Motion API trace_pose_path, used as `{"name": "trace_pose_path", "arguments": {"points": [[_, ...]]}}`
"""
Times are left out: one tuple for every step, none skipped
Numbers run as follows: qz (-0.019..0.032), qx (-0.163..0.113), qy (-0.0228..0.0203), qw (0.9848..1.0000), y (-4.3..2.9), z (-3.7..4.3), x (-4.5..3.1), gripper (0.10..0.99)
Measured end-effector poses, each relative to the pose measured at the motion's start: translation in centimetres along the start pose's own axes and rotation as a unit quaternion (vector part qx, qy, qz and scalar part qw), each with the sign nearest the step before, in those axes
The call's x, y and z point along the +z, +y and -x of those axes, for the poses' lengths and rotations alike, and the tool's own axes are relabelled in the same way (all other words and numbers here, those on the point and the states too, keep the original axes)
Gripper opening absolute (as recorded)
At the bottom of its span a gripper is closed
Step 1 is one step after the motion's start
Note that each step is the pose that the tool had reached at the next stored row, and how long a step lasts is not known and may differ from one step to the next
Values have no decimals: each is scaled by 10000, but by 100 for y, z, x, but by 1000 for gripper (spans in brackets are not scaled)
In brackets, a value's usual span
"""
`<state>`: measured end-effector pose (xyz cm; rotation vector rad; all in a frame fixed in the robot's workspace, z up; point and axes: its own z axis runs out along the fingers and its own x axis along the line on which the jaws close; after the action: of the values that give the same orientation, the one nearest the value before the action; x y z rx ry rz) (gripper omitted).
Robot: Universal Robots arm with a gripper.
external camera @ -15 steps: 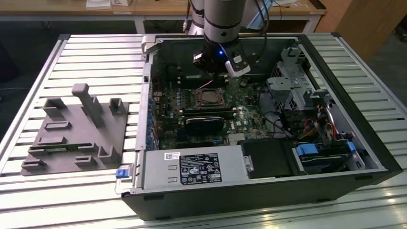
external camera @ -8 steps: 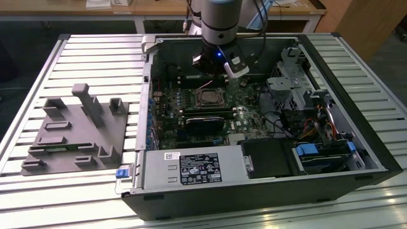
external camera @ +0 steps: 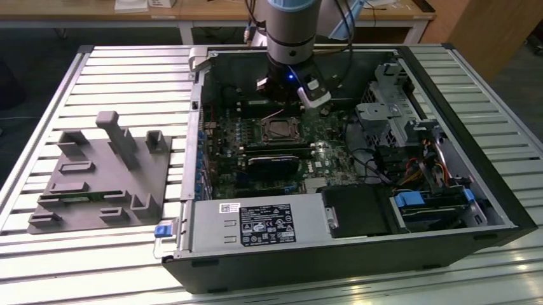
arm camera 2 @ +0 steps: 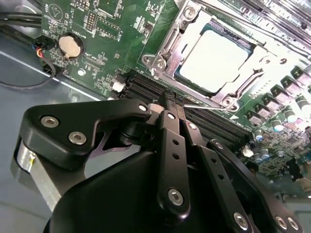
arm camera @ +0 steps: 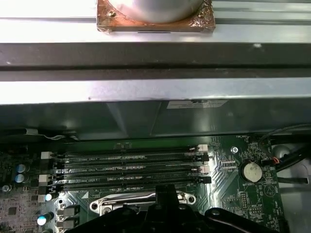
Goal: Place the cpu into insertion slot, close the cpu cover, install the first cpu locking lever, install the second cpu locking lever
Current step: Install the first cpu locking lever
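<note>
- One Universal Robots arm (external camera: 288,25) stands at twelve o'clock in the exterior view, its wrist down inside the open computer case (external camera: 475,190), which lies on a slatted table (external camera: 127,70).
- We see the gripper (arm camera 2: 173,98) close over the green motherboard (arm camera 2: 121,29). Its two black fingers are drawn narrow, tips together. Nothing is pinched between them, but we cannot tell whether the tips touch the board.
- The cpu (arm camera 2: 216,56), pale and silvery, sits in the insertion slot (external camera: 266,131), near the fingertips but apart from them.
- The cpu cover (arm camera 2: 187,34) lies flat around the cpu, its window framing the chip.
- A thin metal lever (arm camera 2: 204,104) slants up from a socket corner to the fingertips, off the socket edge nearest them. It is not hooked down, and the gripper's own links hide part of that edge.
- Long black memory slots (arm camera: 131,167) lie between the socket and the case wall.
- A coin battery (arm camera: 251,171) sits on the board, well apart from the socket.
- In the exterior view the white-labelled power supply (external camera: 254,225) is at six o'clock from the slot, and a drive bay (external camera: 420,202) with blue tabs is at four o'clock. A grey moulded fixture (external camera: 102,178) rests on the table at nine o'clock from the case.
- In the first wrist view a copper-coloured plate (arm camera: 109,22) under a rounded silvery body is cut off, and we cannot name it.
</note>
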<state>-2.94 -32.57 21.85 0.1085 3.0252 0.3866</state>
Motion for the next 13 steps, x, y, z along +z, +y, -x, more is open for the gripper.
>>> {"name": "trace_pose_path", "arguments": {"points": [[-1, -3, 0, 10000, -2, -2, 9, 106], [-3, -7, -2, 10000, -4, -2, 15, 106], [-6, -10, -5, 10000, -5, -3, 19, 106], [-12, -13, -9, 10000, -4, -4, 23, 106], [-16, -15, -13, 10000, -1, -4, 27, 106], [-21, -18, -17, 10000, 4, -5, 32, 106], [-27, -19, -19, 10000, 12, -6, 37, 106], [-34, -20, -20, 10000, 24, -7, 42, 106], [-42, -21, -20, 10000, 37, -8, 47, 106], [-50, -22, -21, 10000, 49, -9, 51, 106], [-60, -23, -22, 10000, 60, -10, 56, 106], [-74, -24, -23, 10000, 71, -11, 59, 106], [-90, -26, -25, 10000, 81, -12, 64, 106]]}}
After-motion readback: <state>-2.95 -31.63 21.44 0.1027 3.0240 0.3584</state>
